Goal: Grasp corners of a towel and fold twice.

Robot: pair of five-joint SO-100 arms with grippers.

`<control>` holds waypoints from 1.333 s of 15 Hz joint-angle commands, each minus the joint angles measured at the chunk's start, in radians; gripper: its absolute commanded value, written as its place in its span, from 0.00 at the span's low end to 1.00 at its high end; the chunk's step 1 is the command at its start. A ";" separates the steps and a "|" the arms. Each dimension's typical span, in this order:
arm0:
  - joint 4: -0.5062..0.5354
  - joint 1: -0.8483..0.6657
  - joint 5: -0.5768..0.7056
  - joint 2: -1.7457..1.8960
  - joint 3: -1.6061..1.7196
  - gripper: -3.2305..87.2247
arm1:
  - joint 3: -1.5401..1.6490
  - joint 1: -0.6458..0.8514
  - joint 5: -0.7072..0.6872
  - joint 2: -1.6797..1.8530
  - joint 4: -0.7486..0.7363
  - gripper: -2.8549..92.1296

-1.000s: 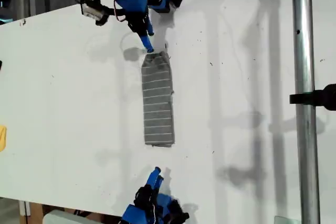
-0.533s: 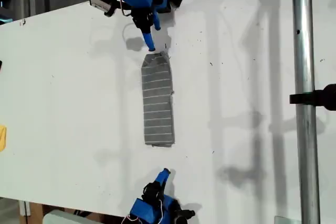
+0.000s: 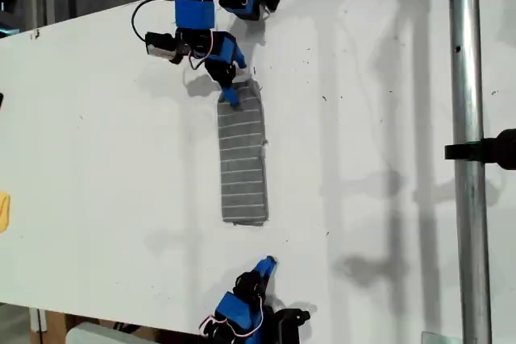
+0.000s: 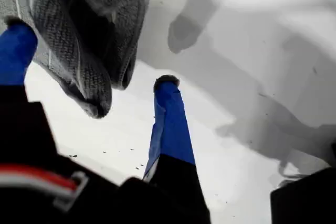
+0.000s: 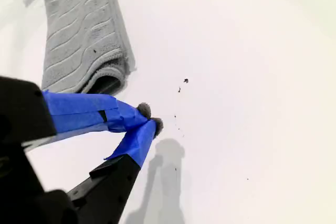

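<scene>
Item 1, towel (image 3: 242, 159): grey, white-striped, folded into a long narrow strip. It lies flat near the middle of the bench (image 3: 97, 134), running from the far arm toward the near arm in the exterior view. Its position matches half a second ago.

Item 2, our first hand (image 3: 230, 90): formerly poised just past the towel's far end, it has now come down onto that end. Its wrist has turned, so the camera body now sticks out to the exterior view's left. In the first wrist view the hand (image 4: 92, 56) is spread wide. The towel's (image 4: 79, 35) rolled, folded end sits between the two fingers, close against one of them. Nothing is clamped.

Item 3, our second hand (image 3: 268, 262): it has shifted toward the exterior view's right since the earlier frame. It stands well apart from the towel's near end. In the second wrist view the hand (image 5: 149, 119) has its tips pressed together on nothing, with the towel's (image 5: 79, 24) end lying beyond them.

Item 4, the bench: white, flecked with small dark specks and crossed by soft shadows.

Item 5, surroundings: an upright metal pole (image 3: 468, 159) with a black clamp (image 3: 488, 151) at the exterior view's right, and a yellow object (image 3: 4, 211) at its left edge.
</scene>
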 commanded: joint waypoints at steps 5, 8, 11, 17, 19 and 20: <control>0.002 0.037 0.000 0.006 -0.014 0.01 | -0.365 0.014 -0.143 -0.479 -0.264 0.29; 0.003 0.043 0.002 0.008 -0.014 0.01 | -0.394 0.009 -0.173 -0.509 -0.324 0.05; 0.003 0.037 0.020 0.008 -0.012 0.01 | -0.336 -0.021 -0.163 -0.359 -0.117 0.03; -0.002 0.021 0.057 0.008 -0.014 0.01 | -0.502 -0.275 0.100 0.057 0.690 0.03; -0.008 0.021 0.060 0.008 -0.005 0.01 | -0.764 -0.258 -0.035 -0.215 0.495 0.03; -0.008 0.021 0.060 0.008 -0.002 0.01 | -0.904 -0.250 -0.107 -0.410 0.345 0.03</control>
